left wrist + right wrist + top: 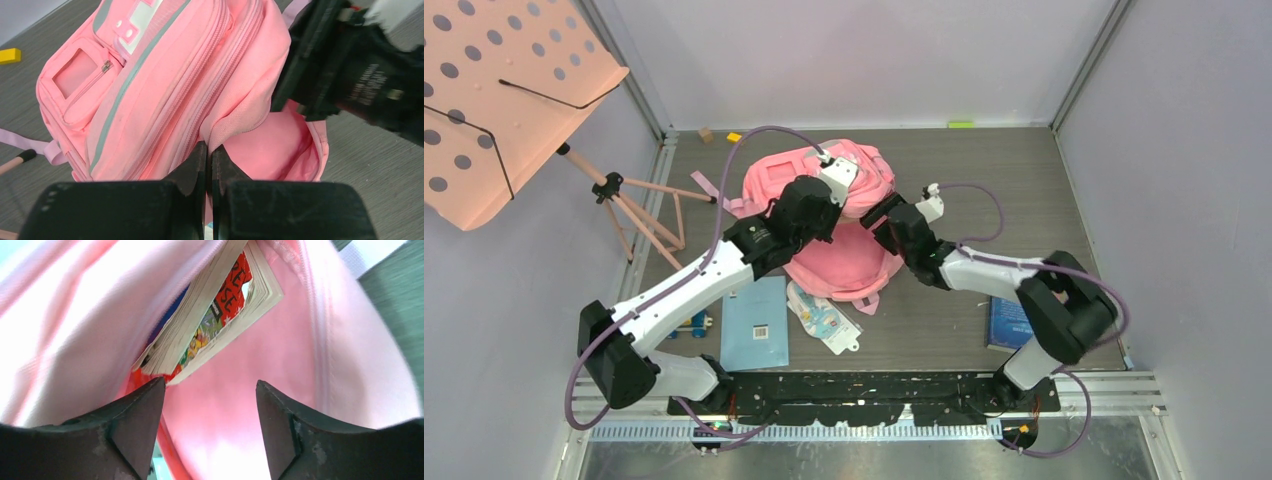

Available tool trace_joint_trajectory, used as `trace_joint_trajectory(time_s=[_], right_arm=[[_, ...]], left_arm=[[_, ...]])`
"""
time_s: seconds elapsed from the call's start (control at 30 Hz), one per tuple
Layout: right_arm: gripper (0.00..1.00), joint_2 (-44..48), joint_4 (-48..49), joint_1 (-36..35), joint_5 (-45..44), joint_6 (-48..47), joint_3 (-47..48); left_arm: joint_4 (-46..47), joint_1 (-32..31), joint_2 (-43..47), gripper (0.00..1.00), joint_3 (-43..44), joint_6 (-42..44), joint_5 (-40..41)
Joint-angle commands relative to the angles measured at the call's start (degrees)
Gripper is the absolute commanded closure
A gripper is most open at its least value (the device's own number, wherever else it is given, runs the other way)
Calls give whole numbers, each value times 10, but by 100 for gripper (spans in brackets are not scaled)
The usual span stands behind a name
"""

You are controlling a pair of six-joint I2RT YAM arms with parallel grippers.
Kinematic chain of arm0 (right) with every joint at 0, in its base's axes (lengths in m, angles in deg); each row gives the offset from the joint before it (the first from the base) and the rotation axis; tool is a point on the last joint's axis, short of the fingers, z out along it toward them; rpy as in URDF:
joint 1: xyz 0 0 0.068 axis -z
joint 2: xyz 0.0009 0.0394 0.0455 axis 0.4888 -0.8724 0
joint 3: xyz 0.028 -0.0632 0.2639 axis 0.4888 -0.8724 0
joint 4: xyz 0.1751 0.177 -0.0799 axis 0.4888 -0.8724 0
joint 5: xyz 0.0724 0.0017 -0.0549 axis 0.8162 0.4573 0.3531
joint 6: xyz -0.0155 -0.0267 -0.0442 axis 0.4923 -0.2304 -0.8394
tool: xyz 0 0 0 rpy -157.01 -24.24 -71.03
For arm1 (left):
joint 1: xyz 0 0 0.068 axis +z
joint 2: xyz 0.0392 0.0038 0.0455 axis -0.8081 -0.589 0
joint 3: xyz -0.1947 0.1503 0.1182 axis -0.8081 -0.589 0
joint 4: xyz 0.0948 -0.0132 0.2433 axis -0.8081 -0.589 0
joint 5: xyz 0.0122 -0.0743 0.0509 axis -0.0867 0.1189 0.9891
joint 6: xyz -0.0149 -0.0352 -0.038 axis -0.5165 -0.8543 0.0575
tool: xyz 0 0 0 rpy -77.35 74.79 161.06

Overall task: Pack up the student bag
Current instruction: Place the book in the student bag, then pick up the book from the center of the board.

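The student bag is a large pink backpack that lies in the middle of the table with its main compartment open. Its front pockets and grey strips face up in the left wrist view. My left gripper is shut on the fabric rim of the opening and holds it up. My right gripper is open inside the compartment, with pink lining all round it. A thick book with a red cover lies inside the bag, just beyond the right gripper's left fingertip, apart from the jaws.
A light blue booklet and a white packet lie in front of the bag. A dark blue book sits beside the right arm. A salmon-pink music stand fills the back left corner. Small blocks lie by the back wall.
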Motion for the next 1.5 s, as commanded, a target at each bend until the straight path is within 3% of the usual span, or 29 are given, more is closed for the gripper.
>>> trace_joint_trajectory(time_s=[0.0,0.1,0.23,0.37,0.5,0.7,0.87,1.0,1.2,1.47], right_arm=[[21,114,-142,0,-8,-91,-16],[13,176,-267,14,-21,-128,-22],[8,245,-353,72,5,-151,-48],[5,304,-432,210,53,-178,-67],[1,337,-526,323,16,-213,-56],[0,343,-576,521,20,-224,-59],[0,345,-575,620,-15,-201,-85],[0,346,-569,666,10,-189,-113],[0,346,-567,676,34,-188,-144],[1,354,-551,674,161,-174,-193]], left_arm=[[15,22,-4,100,38,-16,2],[7,26,-7,100,43,-15,-2],[-4,28,-11,100,52,-16,-7],[-6,30,-11,100,53,-18,-14],[-9,32,-12,100,55,-23,-25],[-10,32,-20,100,55,-27,-36],[-10,32,-18,100,56,-27,-40],[-12,32,-17,100,58,-28,-44],[-11,33,-14,100,58,-29,-48],[-11,33,-16,100,58,-31,-53]])
